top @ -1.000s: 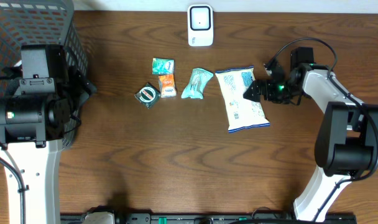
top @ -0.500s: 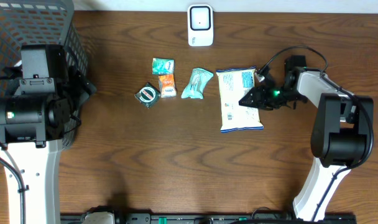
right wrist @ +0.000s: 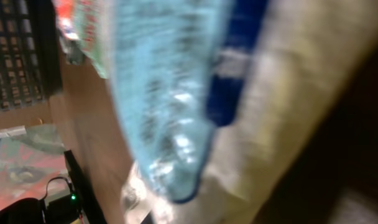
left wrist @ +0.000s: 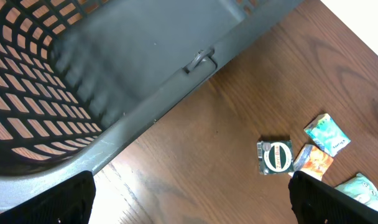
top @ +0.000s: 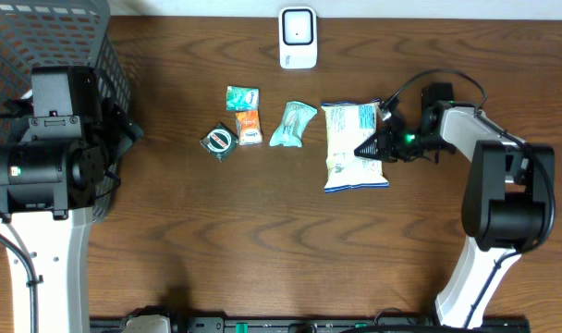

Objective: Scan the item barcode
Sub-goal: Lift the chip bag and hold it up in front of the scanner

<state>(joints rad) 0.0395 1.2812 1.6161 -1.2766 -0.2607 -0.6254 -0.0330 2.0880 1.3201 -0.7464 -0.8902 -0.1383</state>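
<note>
A white and blue snack bag [top: 353,148] lies right of the table's middle, its right side bunched up. My right gripper [top: 373,146] is shut on that right edge. In the right wrist view the bag [right wrist: 170,93] fills the middle of the frame, blurred, and hides the fingers. The white barcode scanner [top: 298,39] stands at the back edge, apart from the bag. My left gripper [left wrist: 190,208] is open over bare wood beside the basket, with nothing between its fingers.
A grey mesh basket [top: 41,37] fills the back left corner. Left of the bag lie a teal pouch [top: 293,124], a green packet [top: 242,97], an orange packet [top: 250,126] and a dark green packet [top: 219,140].
My right gripper moved left onto the bag's right edge and shut on it. The bag turned straighter, shifted slightly left and bunched up. The left arm stayed still.
</note>
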